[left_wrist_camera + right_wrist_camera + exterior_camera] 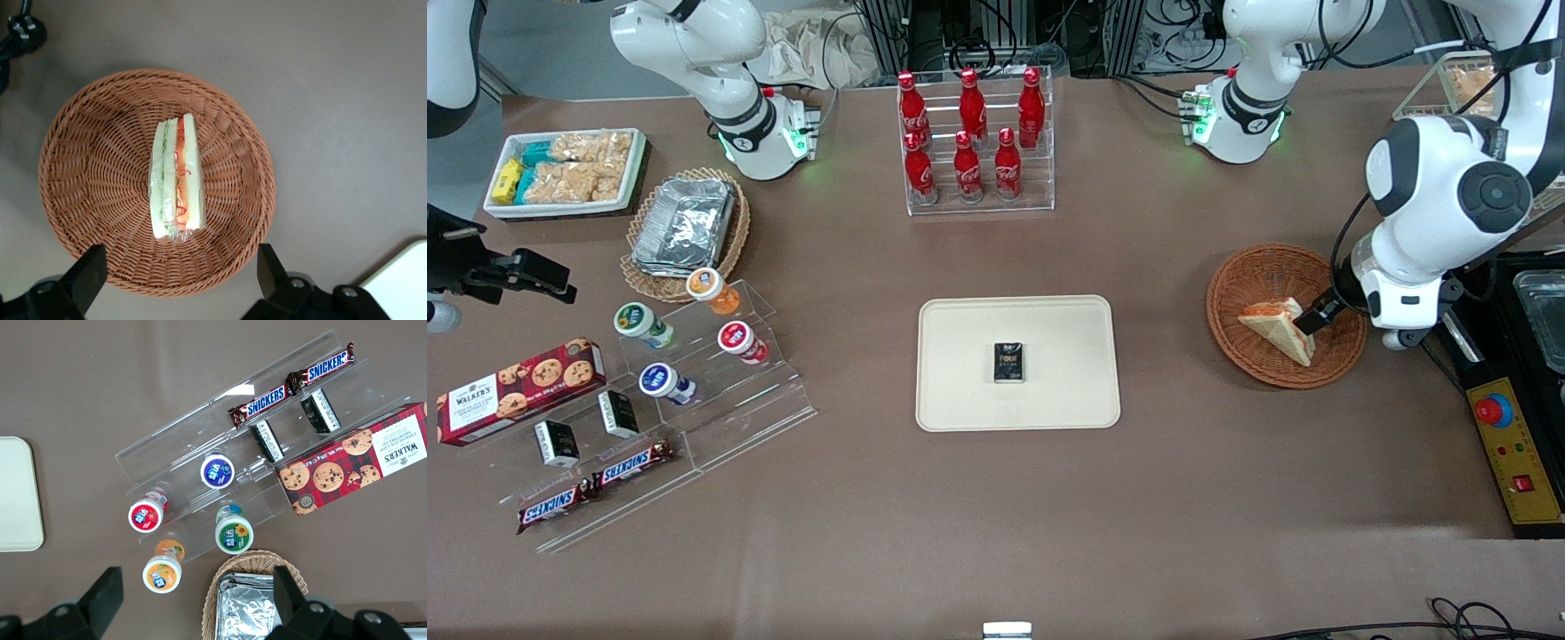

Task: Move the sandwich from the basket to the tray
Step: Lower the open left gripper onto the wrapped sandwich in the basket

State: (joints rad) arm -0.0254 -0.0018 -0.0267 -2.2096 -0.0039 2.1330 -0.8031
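The sandwich (1279, 327) lies in the round reddish-brown basket (1232, 293), toward the working arm's end of the table. In the left wrist view the sandwich (175, 177) stands on edge, its orange-red and green filling facing up, in the middle of the basket (87, 147). My left gripper (1325, 313) hangs over the basket, above the sandwich's end. It is open and empty (179, 277), its fingers spread wide over the basket's rim. The cream-beige tray (960, 391) lies mid-table, and one corner of it shows in the left wrist view (407, 280).
A small dark packet (1009, 363) lies in the middle of the tray. A clear rack of red cola bottles (978, 142) stands farther from the front camera than the tray. A black and yellow control box (1516, 444) sits beside the basket at the table's end.
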